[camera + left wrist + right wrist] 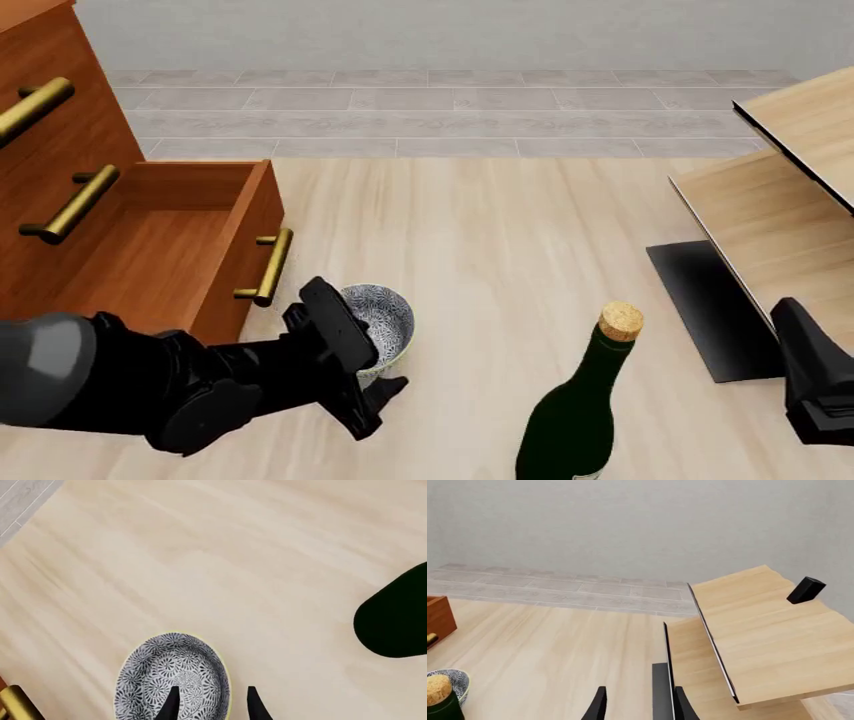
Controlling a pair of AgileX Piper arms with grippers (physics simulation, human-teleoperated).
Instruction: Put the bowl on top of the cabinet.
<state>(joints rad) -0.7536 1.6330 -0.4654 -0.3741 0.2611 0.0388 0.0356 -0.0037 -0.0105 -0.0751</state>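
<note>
Left gripper [210, 705] straddling the bowl's [172, 677] rim!
Fingers apart, one inside, one outside; bowl sits on the table [507, 250] just beside the cabinet's [160, 240] open drawer. Right gripper [637, 705] parted, empty.

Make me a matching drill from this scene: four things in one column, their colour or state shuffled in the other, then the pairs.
Things:
1. bowl
2. bottle
3. cabinet drawer
4. left gripper

States:
A. pulled out, nothing seen inside
B. dark green, corked, upright
C. open, straddling a rim
D. speckled, standing on the table

Pairs: 1-D, 2-B, 3-A, 4-C
</note>
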